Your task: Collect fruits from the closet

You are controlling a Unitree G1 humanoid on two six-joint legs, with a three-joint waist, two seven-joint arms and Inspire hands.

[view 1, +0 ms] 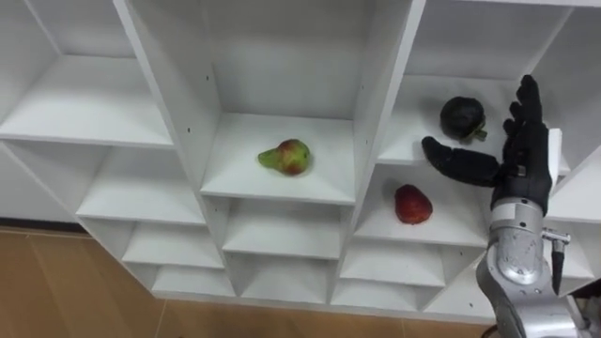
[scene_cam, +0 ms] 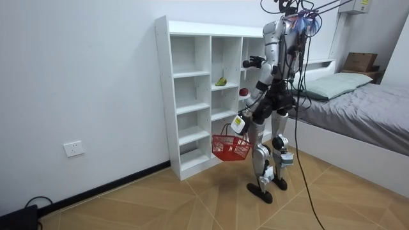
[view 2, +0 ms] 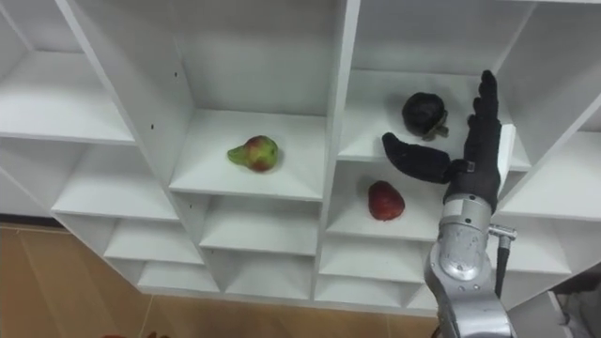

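Room view: basket near closet edge

In the closet, a pear was set in a middle compartment; to its right, a round fruit was shelved directly above an apple. A basket was held low before the closet by the left hand.

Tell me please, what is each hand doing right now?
Left hand: holding the red basket by its handle.
Right hand: open, raised by the dark fruit.
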